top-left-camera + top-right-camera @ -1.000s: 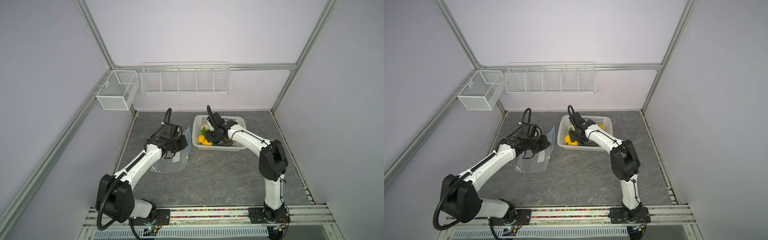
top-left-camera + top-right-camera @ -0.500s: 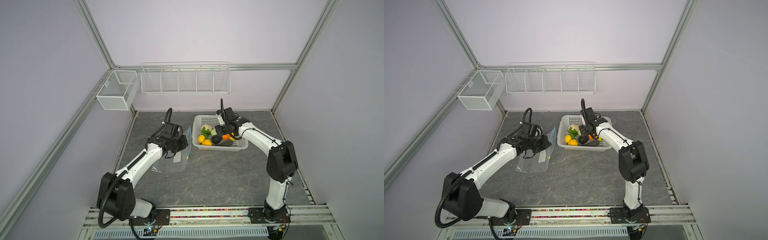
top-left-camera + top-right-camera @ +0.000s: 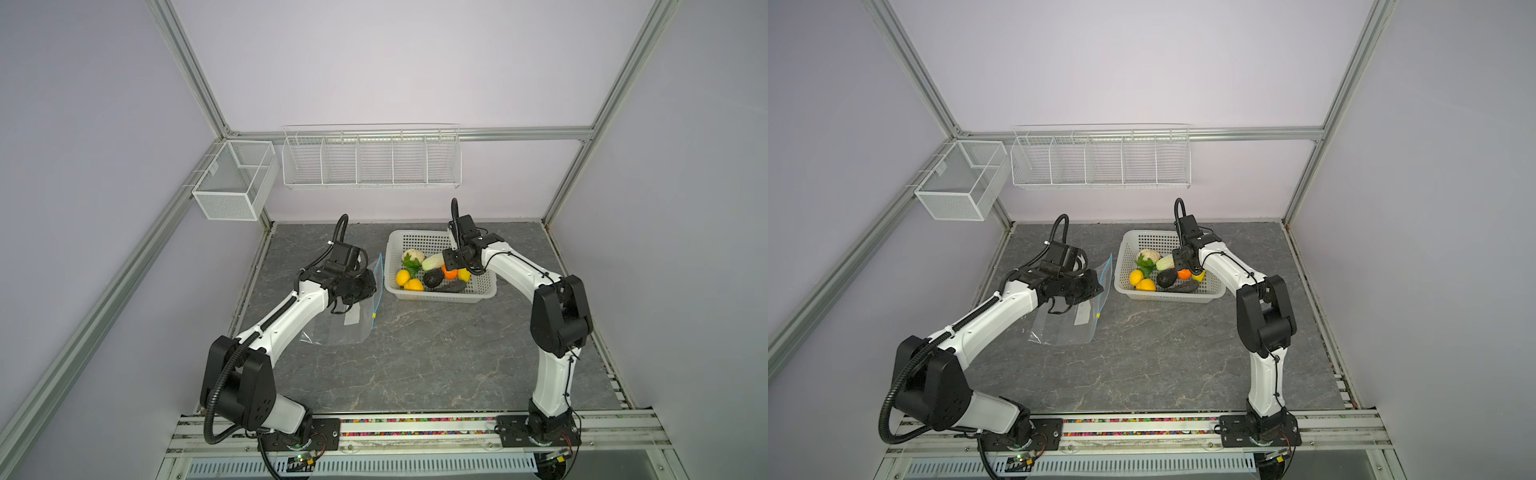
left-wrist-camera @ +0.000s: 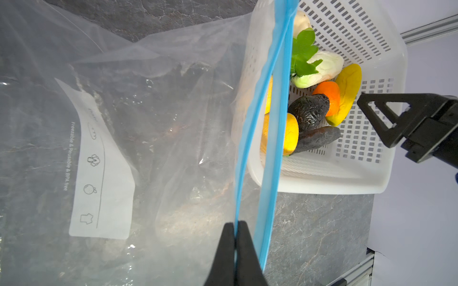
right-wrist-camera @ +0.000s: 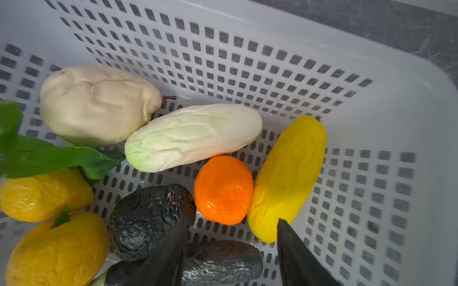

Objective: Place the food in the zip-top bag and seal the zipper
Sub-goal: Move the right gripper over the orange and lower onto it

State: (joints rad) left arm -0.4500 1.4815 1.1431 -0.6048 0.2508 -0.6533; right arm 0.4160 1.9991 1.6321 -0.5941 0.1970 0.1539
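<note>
Food (image 3: 432, 272): small toy fruits and vegetables, all lying in the white perforated plastic basket (image 3: 440, 296) at 1 o'clock on the grey stone-look tabletop (image 3: 415, 353); none bagged yet.
Zip-top bag (image 3: 340, 328): large, clear, soft plastic; lying at 10 o'clock, mouth edge lifted and facing the basket, just beside it.
Zipper (image 4: 278, 123): light-blue strip, lips parted only to a narrow slit.
Left gripper (image 4: 236, 225): pressed together on one zipper lip, holding the mouth up.
Right gripper (image 5: 231, 221): spread apart and empty, poised at about rim height over the round orange (image 5: 223, 189), fingertips above the dark wrinkled avocado (image 5: 151, 218) and the long yellow piece (image 5: 287, 178).
Risk at the pick: likely to catch a neighbour along with the orange, or to squirt the round fruit aside, given such tight packing.
Risk at the bag: may snag food on the slack free lip and spill it onto the tabletop, given so slim an opening; also prone to losing the thin film from the pinch.
</note>
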